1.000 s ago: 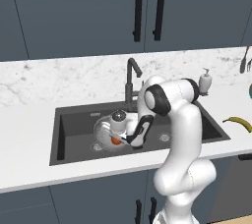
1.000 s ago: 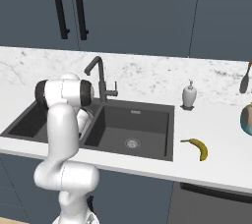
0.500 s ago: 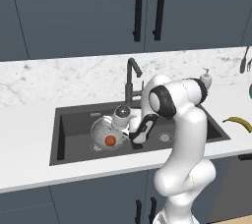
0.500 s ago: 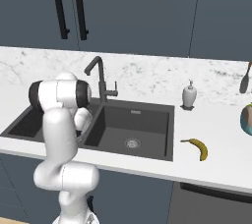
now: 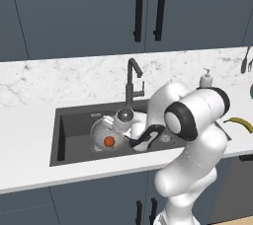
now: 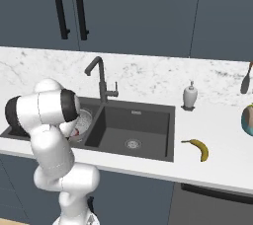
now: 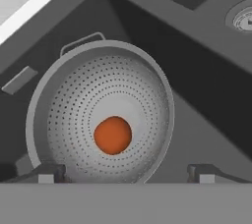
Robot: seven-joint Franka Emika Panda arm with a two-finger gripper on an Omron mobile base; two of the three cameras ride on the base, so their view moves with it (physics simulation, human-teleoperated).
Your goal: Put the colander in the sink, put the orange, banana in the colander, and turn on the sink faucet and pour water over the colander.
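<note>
The silver perforated colander point(image 7: 101, 120) stands in the left basin of the dark sink point(image 5: 69, 137), below the dark faucet point(image 5: 131, 78). The orange point(image 7: 112, 135) lies loose on the colander's bottom, and in the left base view the orange point(image 5: 109, 141) shows inside the colander point(image 5: 101, 132). My gripper point(image 7: 125, 175) hangs above the colander, open wide, with nothing between its fingertips point(image 7: 47, 174). The yellow banana point(image 5: 238, 123) lies on the counter right of the sink; the right base view has the banana point(image 6: 199, 148) near the front edge. My arm hides part of the colander point(image 6: 85, 120) there.
A white soap dispenser point(image 6: 189, 95) stands behind the sink's right corner. The right basin point(image 6: 133, 130) holds just its drain. A hanging utensil point(image 6: 245, 81) and a teal bowl point(image 6: 247, 120) sit at the far right. Dark cabinets run above the marble backsplash.
The jaws have spread open and the orange now lies free in the colander. The hand has drawn back a little above it, and the elbow has swung outward.
</note>
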